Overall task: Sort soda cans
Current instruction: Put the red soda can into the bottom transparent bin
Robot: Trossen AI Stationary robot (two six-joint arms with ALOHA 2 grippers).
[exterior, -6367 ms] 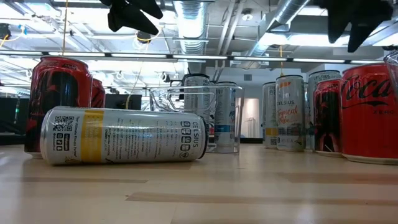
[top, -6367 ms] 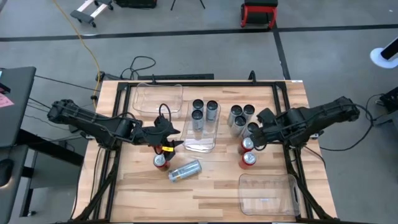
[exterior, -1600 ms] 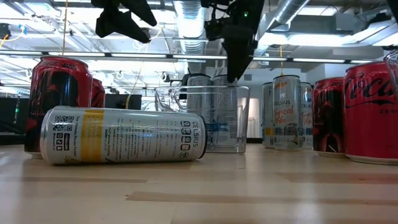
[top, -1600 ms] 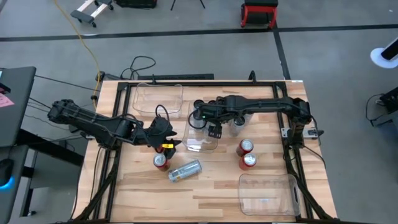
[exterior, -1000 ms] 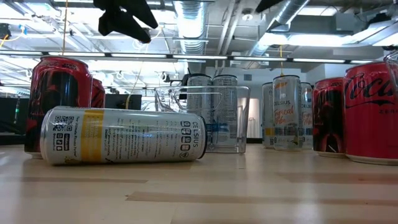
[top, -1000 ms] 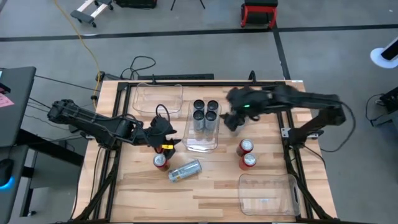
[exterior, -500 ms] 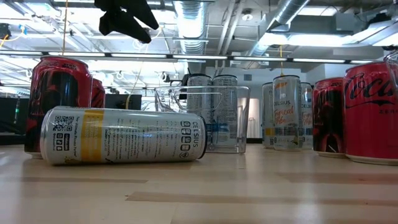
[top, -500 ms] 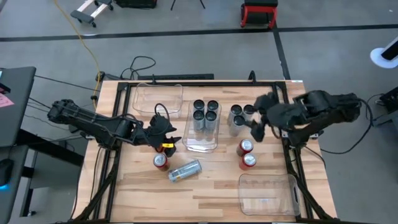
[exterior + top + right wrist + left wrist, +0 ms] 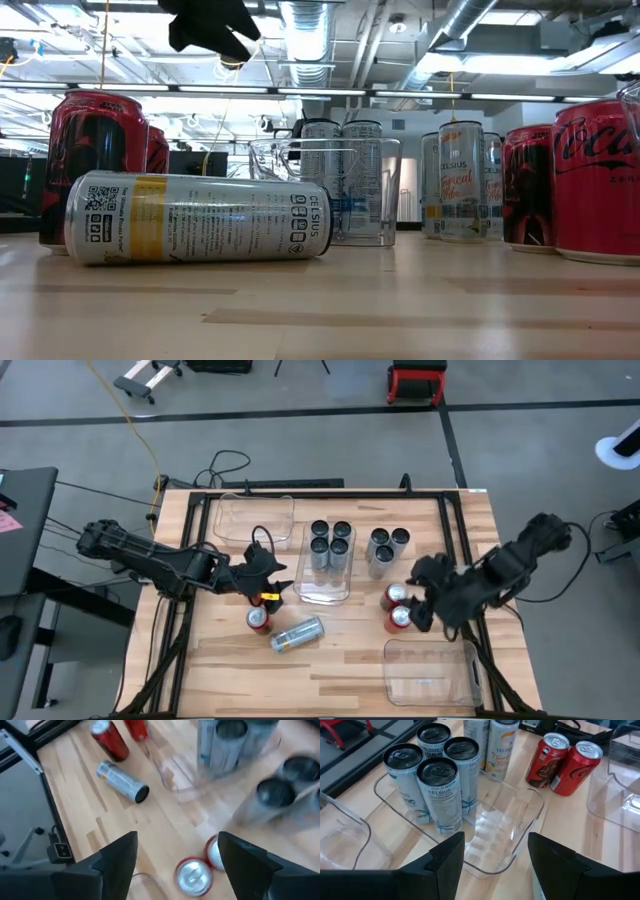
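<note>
Nearest the counter's front edge, one silver can (image 9: 297, 633) lies on its side, its long axis running roughly along that edge; to its right sits an empty clear bin (image 9: 388, 660). Just behind the toppled can a red can (image 9: 260, 620) stands upright, and my left jaws hang above and a little behind it, spread apart with nothing between them.

On the other side two red cans (image 9: 402, 618) stand touching each other, axes vertical. My right jaws hover high above them, parted and holding nothing, so the pair lies almost straight below them. My right arm is by far the nearer one. I judge these to be my next pick, taken from above with the jaws straddling one can, and the neighbour pressing against it is the snag.

Farther back the middle bin (image 9: 322, 595) holds four upright pale cans (image 9: 330, 538), three more cans (image 9: 385, 547) stand beside it on the bare wood, and another empty bin (image 9: 255, 515) sits at the far left
</note>
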